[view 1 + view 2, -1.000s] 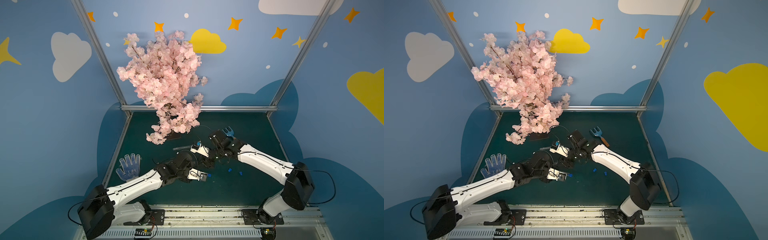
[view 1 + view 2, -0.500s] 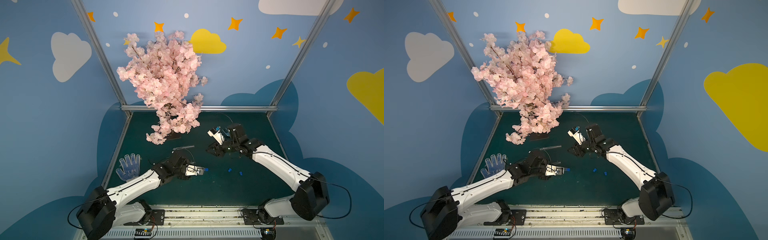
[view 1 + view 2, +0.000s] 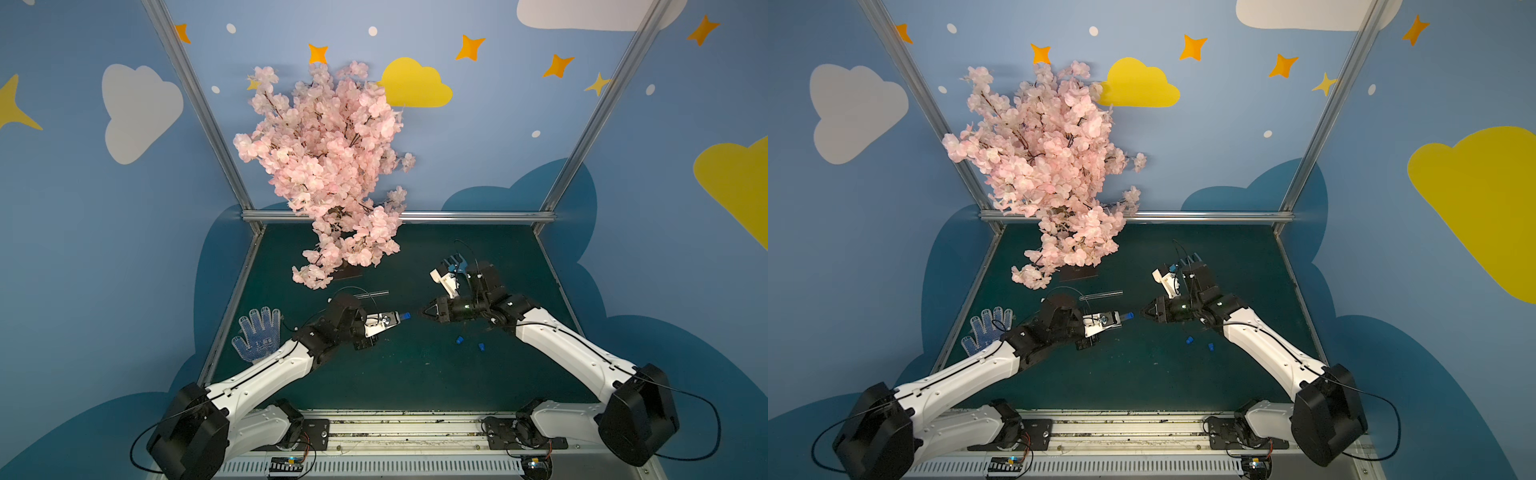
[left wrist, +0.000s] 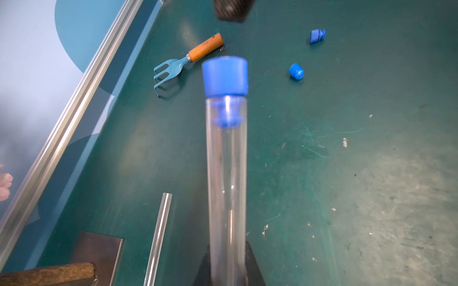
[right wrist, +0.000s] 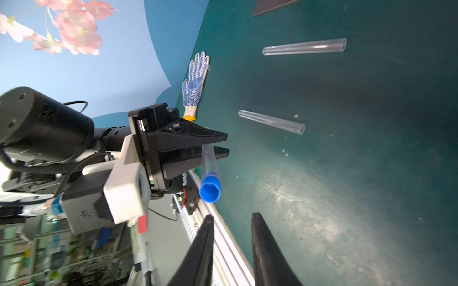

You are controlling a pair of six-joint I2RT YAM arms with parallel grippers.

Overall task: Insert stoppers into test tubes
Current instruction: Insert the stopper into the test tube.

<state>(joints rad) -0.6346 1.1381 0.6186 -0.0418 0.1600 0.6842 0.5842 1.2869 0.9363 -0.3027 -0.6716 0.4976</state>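
**Ana:** Both top views to start. The left gripper point(image 3: 392, 321) is clamped shut and raised over the green mat point(image 3: 415, 374), with a blue stopper point(image 3: 405, 316) poking out past its tips. The right gripper point(image 3: 428, 311) points straight at it, close but not touching.

**Ben:** Two loose stoppers point(image 3: 459, 340) lie on the mat beneath the right arm, near each other. One of the spare tubes point(image 3: 372, 294) lies flat beyond the left wrist, near the blossom tree point(image 3: 328, 166). There's a dotted glove point(image 3: 257, 334) at the mat's left edge.

**Ana:** Left wrist camera now, and there's the test tube point(image 4: 226, 173), gripped at its lower end. The blue stopper is seated in its mouth, and you can see the plug through the glass. The garden fork point(image 4: 186, 62) and both loose stoppers lie on the mat beyond.

**Ben:** One of the spare tubes is flat on the mat beside it.

**Ana:** Right wrist camera. The right gripper's fingers point(image 5: 203, 252) stand a narrow gap apart with nothing between them. Ahead, the left gripper pinches the test tube crosswise, stopper end toward the lens.

**Ben:** And both spare tubes are on the mat beyond, apart from each other, mouths open.
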